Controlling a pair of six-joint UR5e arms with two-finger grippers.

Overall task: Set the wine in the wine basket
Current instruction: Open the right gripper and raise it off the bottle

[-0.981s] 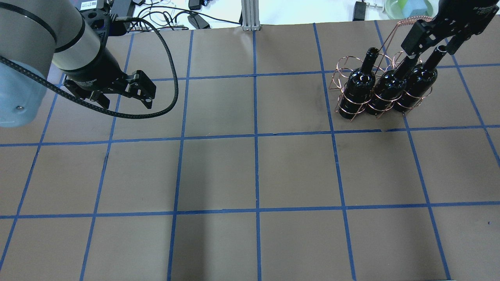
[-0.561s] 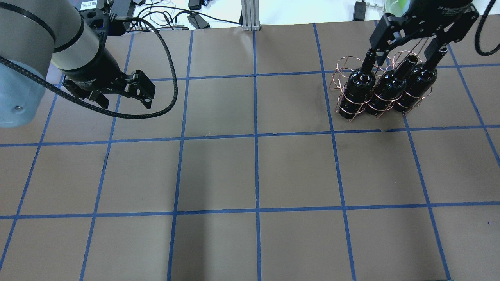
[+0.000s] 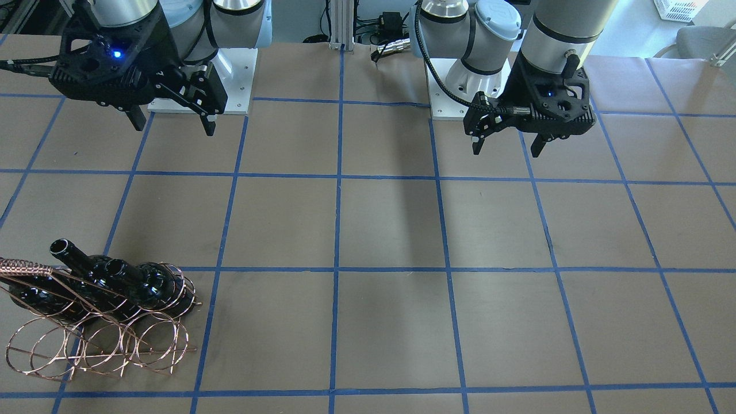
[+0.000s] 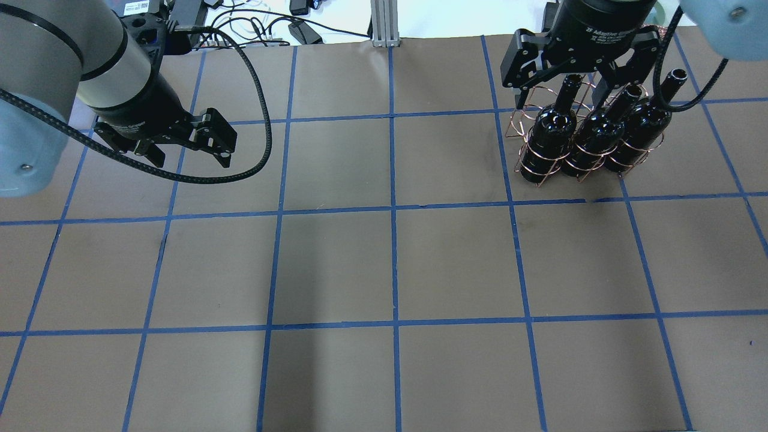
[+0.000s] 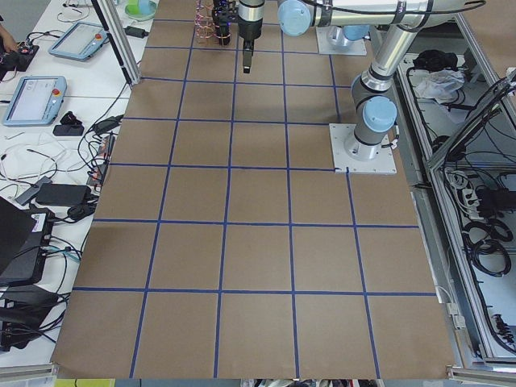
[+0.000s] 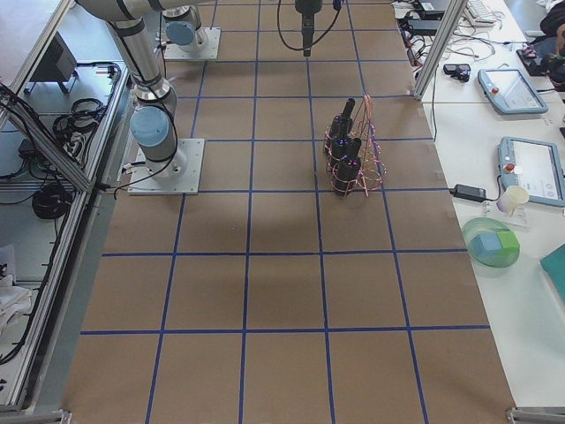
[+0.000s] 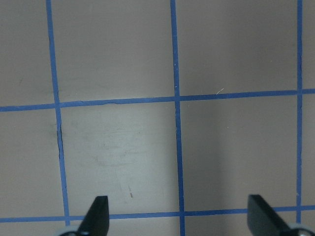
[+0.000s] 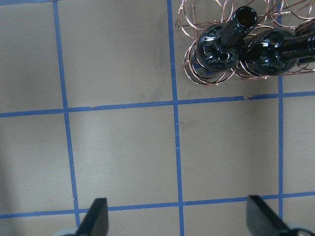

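Observation:
Three dark glossy wine bottles (image 4: pixel 594 141) stand upright in a row in the copper wire basket (image 4: pixel 528 108) at the far right of the table. They also show in the front view (image 3: pixel 132 284) and the right wrist view (image 8: pixel 219 49), with the basket's empty loops (image 3: pixel 98 345) beside them. The braided handle (image 3: pixel 23 267) leans over the bottles. My right gripper (image 4: pixel 561 75) is open and empty, hanging high over the table, apart from the bottles. My left gripper (image 4: pixel 192 155) is open and empty over the far left of the table.
The table is brown with a blue tape grid. Cables and power bricks (image 4: pixel 264 24) lie beyond its far edge. A green bowl (image 6: pixel 493 243) and tablets (image 6: pixel 530 168) sit on the side bench past the basket.
My right gripper has drawn away from the rightmost bottle's neck and moved left and up, open. The bottles and basket stay put. The left arm has hardly moved.

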